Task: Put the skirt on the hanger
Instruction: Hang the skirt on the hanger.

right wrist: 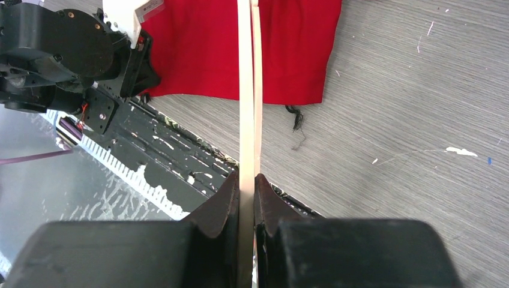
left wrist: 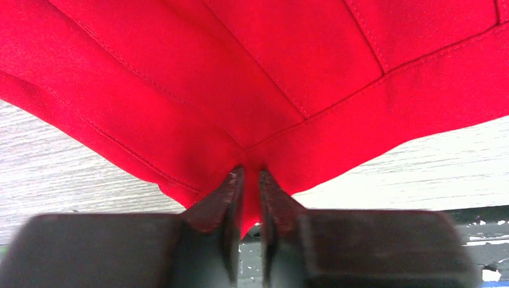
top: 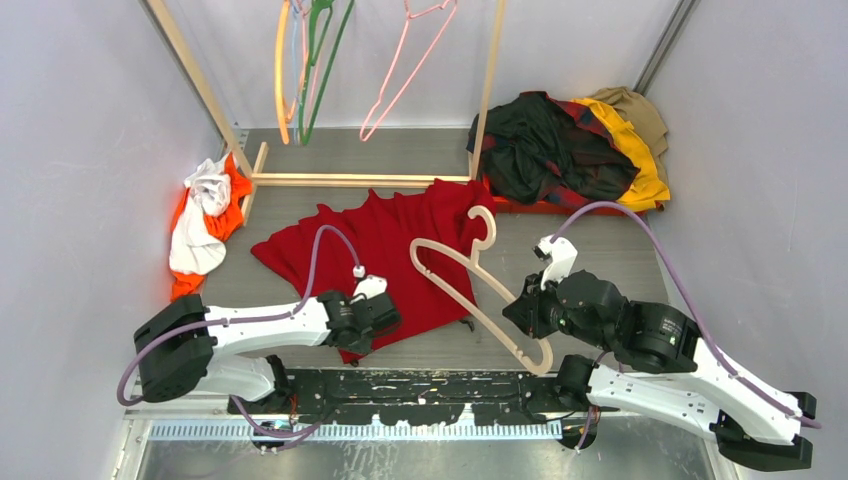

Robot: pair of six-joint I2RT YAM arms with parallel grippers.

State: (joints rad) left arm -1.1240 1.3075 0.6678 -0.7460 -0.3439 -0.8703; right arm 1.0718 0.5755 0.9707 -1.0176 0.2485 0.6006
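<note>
The left arm (top: 260,322) and right arm (top: 720,395) were built of white shells joined by black rounded joint housings. A purple cable (top: 322,238) was looped over each. Black wedge-shaped fingers (left wrist: 219,204) were fitted, and white wrist modules (top: 556,255) were mounted.

Grey wood-look table (top: 610,255), red skirt (top: 390,240) spread out around the middle, an orange-and-white clothes heap (top: 200,225) by the left edge, and a bigger dark-and-yellow pile (top: 570,150) in the far right corner.
</note>
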